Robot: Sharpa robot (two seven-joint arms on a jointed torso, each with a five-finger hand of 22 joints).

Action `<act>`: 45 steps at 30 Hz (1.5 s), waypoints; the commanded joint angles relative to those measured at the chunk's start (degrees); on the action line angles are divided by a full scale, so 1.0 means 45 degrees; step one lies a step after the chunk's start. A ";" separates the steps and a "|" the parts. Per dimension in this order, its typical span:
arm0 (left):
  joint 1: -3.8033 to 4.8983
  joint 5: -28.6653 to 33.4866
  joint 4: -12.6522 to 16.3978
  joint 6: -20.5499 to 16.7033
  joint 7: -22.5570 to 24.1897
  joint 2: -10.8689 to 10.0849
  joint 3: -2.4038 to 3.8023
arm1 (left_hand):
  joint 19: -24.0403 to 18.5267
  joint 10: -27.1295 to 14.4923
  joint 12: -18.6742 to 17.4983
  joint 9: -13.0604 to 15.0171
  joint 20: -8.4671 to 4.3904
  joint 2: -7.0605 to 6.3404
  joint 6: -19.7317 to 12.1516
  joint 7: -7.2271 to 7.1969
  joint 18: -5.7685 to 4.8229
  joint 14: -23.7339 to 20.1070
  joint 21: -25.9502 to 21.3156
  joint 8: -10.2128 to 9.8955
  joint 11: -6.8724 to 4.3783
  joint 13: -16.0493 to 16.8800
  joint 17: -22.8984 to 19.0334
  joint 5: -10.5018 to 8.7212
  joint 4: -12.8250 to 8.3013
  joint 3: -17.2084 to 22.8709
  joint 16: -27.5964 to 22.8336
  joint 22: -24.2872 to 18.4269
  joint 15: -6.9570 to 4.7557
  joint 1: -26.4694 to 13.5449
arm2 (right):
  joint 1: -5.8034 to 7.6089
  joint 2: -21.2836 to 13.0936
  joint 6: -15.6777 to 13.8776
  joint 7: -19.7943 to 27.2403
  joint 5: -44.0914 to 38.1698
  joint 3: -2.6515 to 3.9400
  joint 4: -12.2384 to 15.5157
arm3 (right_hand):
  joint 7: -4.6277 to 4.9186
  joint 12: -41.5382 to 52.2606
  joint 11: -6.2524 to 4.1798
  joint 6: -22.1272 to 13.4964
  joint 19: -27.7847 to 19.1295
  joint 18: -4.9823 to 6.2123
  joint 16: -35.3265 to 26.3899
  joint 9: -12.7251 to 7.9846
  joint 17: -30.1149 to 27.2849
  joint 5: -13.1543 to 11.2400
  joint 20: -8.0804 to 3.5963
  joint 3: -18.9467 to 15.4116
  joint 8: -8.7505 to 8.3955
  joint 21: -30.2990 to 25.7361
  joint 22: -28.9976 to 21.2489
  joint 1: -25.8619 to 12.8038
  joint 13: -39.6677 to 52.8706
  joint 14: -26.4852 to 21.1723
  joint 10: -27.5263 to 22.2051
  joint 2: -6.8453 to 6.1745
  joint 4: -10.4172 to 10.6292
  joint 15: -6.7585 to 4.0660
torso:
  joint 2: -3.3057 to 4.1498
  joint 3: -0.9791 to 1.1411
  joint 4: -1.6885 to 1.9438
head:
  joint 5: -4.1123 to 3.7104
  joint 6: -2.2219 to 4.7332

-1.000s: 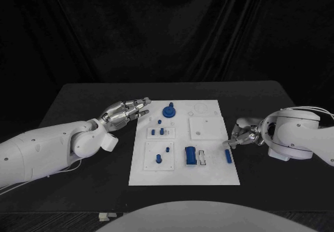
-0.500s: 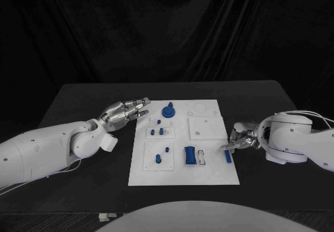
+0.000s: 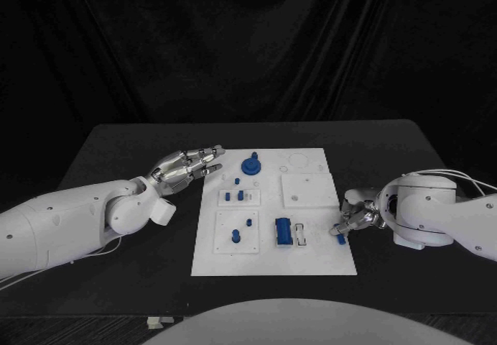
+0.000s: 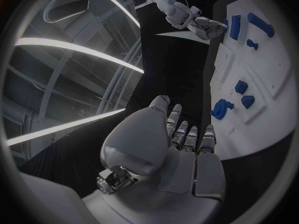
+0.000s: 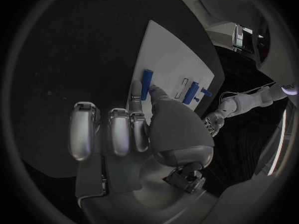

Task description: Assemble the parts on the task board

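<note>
- The right hand [image 3: 352, 218] has come nearer along the task board's [image 3: 311, 266] right edge over the last second, and its fingertips [image 5: 136, 90] now touch the blue bar [image 3: 340, 232] lying flat there.
- Whether those fingers pinch the bar, I cannot tell; the pick-up looks just begun.
- The left hand [image 3: 189, 167] has not moved, its fingers pressed together, holding nothing, just beside the board's far left corner.
</note>
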 commanded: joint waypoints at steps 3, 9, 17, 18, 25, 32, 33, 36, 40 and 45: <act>-0.0023 0.0030 0.0015 0.0222 0.0123 0.0041 0.0011 | -0.0020 0.0006 0.0083 0.0020 0.0095 0.0031 0.0038 0.0020 0.0250 0.0002 -0.0018 0.0082 0.0057 0.0021 0.0015 0.0041 -0.0010 0.0046 0.0064 -0.0019 0.0077 0.0116 | -0.0104 0.0087 0.0033 -0.0262 0.0219 -0.0021 0.0037 | 0.0021 0.0068 0.0125 -0.0084 0.0363 -0.0027 -0.0012 -0.0334 0.0312 0.0310 0.0049 0.0411 -0.0269 -0.0151 0.2602 0.0990 0.3353 0.0808 0.1346 -0.0001 -0.0775 0.0099 | -0.0003 0.0000 0.0001 | -0.0022 0.0000; -0.0025 0.0030 0.0021 0.0232 0.0119 0.0043 0.0011 | -0.0019 0.0005 0.0083 0.0019 0.0095 0.0029 0.0036 0.0025 0.0250 0.0004 -0.0018 0.0082 0.0061 0.0020 0.0016 0.0043 -0.0026 0.0059 0.0066 -0.0018 0.0077 0.0123 | -0.0123 0.0149 -0.0316 -0.0234 0.0396 -0.0020 0.0076 | 0.0094 0.0068 0.0177 -0.0137 0.0289 0.0008 -0.0081 -0.0555 0.0158 0.0999 0.0072 0.1058 -0.0458 -0.0315 0.2550 0.1987 0.3353 0.0775 0.1346 0.0057 -0.1801 0.0138 | 0.0005 -0.0001 -0.0002 | 0.0011 0.0000; -0.0027 0.0030 0.0011 0.0235 0.0110 0.0027 0.0011 | -0.0019 0.0005 0.0083 0.0019 0.0095 0.0029 0.0036 0.0025 0.0250 0.0004 -0.0018 0.0082 0.0061 0.0020 0.0016 0.0043 -0.0026 0.0059 0.0066 -0.0018 0.0077 0.0123 | -0.0124 0.0072 -0.1233 0.0130 0.1701 -0.0016 0.0316 | 0.0491 0.0068 0.0530 -0.0178 0.0277 0.0011 -0.0068 -0.1013 0.0173 0.1034 0.0329 0.3447 -0.0709 -0.0337 0.2549 0.1433 0.3353 0.0783 0.1346 -0.0092 -0.3446 0.0413 | 0.0005 0.0003 0.0003 | 0.0066 0.0000; -0.0028 0.0030 0.0009 0.0235 0.0110 0.0027 0.0011 | -0.0019 0.0005 0.0083 0.0019 0.0095 0.0029 0.0036 0.0025 0.0250 0.0004 -0.0018 0.0082 0.0061 0.0020 0.0016 0.0043 -0.0026 0.0059 0.0066 -0.0018 0.0077 0.0123 | -0.0120 0.0049 -0.1360 0.0209 0.2024 -0.0015 0.0364 | 0.0499 0.0068 0.0532 -0.0215 0.0281 0.0009 -0.0066 -0.1061 0.0173 0.1010 0.0338 0.3552 -0.0750 -0.0327 0.2551 0.1346 0.3353 0.0784 0.1346 -0.0088 -0.3486 0.0431 | 0.0000 0.0003 0.0006 | 0.0069 0.0000; -0.0029 0.0030 0.0005 0.0233 0.0097 0.0029 0.0011 | -0.0020 0.0001 0.0083 0.0018 0.0096 0.0035 0.0025 0.0030 0.0250 0.0004 -0.0018 0.0081 0.0068 0.0019 0.0016 0.0052 -0.0057 0.0091 0.0066 -0.0020 0.0080 0.0137 | 0.0023 0.0020 -0.1901 0.0684 0.4400 -0.0012 0.0572 | 0.0533 0.0068 0.0564 -0.0198 0.0311 -0.0003 -0.0026 -0.1378 0.0227 0.1307 0.0394 0.4362 -0.0864 -0.0249 0.2573 0.0605 0.3353 0.0796 0.1346 -0.0132 -0.3861 0.0480 | -0.0007 0.0009 -0.0005 | 0.0067 0.0000; -0.0029 0.0031 0.0025 0.0211 0.0070 0.0006 0.0011 | -0.0018 0.0015 0.0100 0.0021 0.0096 0.0040 0.0051 0.0032 0.0250 0.0007 -0.0017 0.0089 0.0068 0.0023 0.0017 0.0058 -0.0070 0.0106 0.0070 -0.0015 0.0080 0.0144 | 0.0164 0.0253 -0.2124 0.0975 0.6845 -0.0010 0.0498 | 0.0544 0.0068 0.0575 -0.0245 0.0599 -0.0172 0.0011 -0.1474 0.0272 0.1303 0.0415 0.4515 -0.0899 0.0461 0.2798 0.0300 0.3353 0.0817 0.1346 -0.0098 -0.3865 0.0502 | -0.0008 -0.0002 0.0007 | 0.0078 0.0000; -0.0029 0.0031 0.0026 0.0210 0.0065 0.0005 0.0011 | -0.0018 0.0015 0.0100 0.0021 0.0096 0.0040 0.0051 0.0032 0.0250 0.0007 -0.0017 0.0089 0.0068 0.0023 0.0017 0.0058 -0.0070 0.0106 0.0070 -0.0015 0.0080 0.0144 | 0.0171 0.0306 -0.2101 0.0978 0.6999 -0.0010 0.0461 | 0.0543 0.0068 0.0574 -0.0250 0.0600 -0.0172 0.0013 -0.1484 0.0272 0.1273 0.0418 0.4519 -0.0900 0.0464 0.2798 0.0255 0.3353 0.0818 0.1346 -0.0097 -0.3856 0.0505 | -0.0007 -0.0003 0.0003 | 0.0070 0.0000; -0.0030 0.0031 0.0031 0.0208 0.0065 0.0010 0.0011 | -0.0018 0.0015 0.0100 0.0021 0.0096 0.0040 0.0051 0.0032 0.0250 0.0007 -0.0017 0.0089 0.0068 0.0023 0.0017 0.0058 -0.0070 0.0106 0.0070 -0.0015 0.0080 0.0144 | 0.0185 0.0511 -0.1956 0.0927 0.7344 -0.0011 0.0299 | 0.0542 0.0068 0.0575 -0.0275 0.0606 -0.0176 0.0017 -0.1507 0.0271 0.1193 0.0425 0.4530 -0.0908 0.0483 0.2803 0.0170 0.3353 0.0818 0.1346 -0.0098 -0.3847 0.0510 | -0.0001 -0.0001 0.0009 | 0.0038 0.0000; -0.0030 0.0030 0.0041 0.0212 0.0075 0.0018 0.0011 | -0.0018 0.0015 0.0100 0.0021 0.0096 0.0040 0.0051 0.0032 0.0250 0.0007 -0.0017 0.0089 0.0068 0.0023 0.0017 0.0058 -0.0070 0.0106 0.0070 -0.0015 0.0080 0.0144 | 0.0181 0.0762 -0.1812 0.0884 0.7505 -0.0012 0.0082 | 0.0541 0.0068 0.0573 -0.0293 0.0612 -0.0180 0.0021 -0.1523 0.0275 0.1126 0.0431 0.4534 -0.0912 0.0502 0.2808 0.0115 0.3353 0.0818 0.1346 -0.0100 -0.3841 0.0516 | 0.0001 -0.0002 0.0015 | 0.0046 0.0000; -0.0031 0.0030 0.0051 0.0211 0.0070 0.0016 0.0011 | -0.0018 0.0015 0.0100 0.0021 0.0097 0.0042 0.0056 0.0033 0.0250 0.0007 -0.0017 0.0092 0.0071 0.0023 0.0017 0.0063 -0.0082 0.0119 0.0070 -0.0017 0.0079 0.0148 | 0.0155 0.1043 -0.1763 0.0881 0.7468 -0.0013 -0.0179 | 0.0533 0.0068 0.0575 -0.0291 0.0595 -0.0171 0.0017 -0.1534 0.0256 0.1014 0.0439 0.4533 -0.0893 0.0469 0.2796 0.0034 0.3353 0.0813 0.1346 -0.0083 -0.3820 0.0518 | 0.0001 -0.0002 0.0008 | 0.0031 0.0000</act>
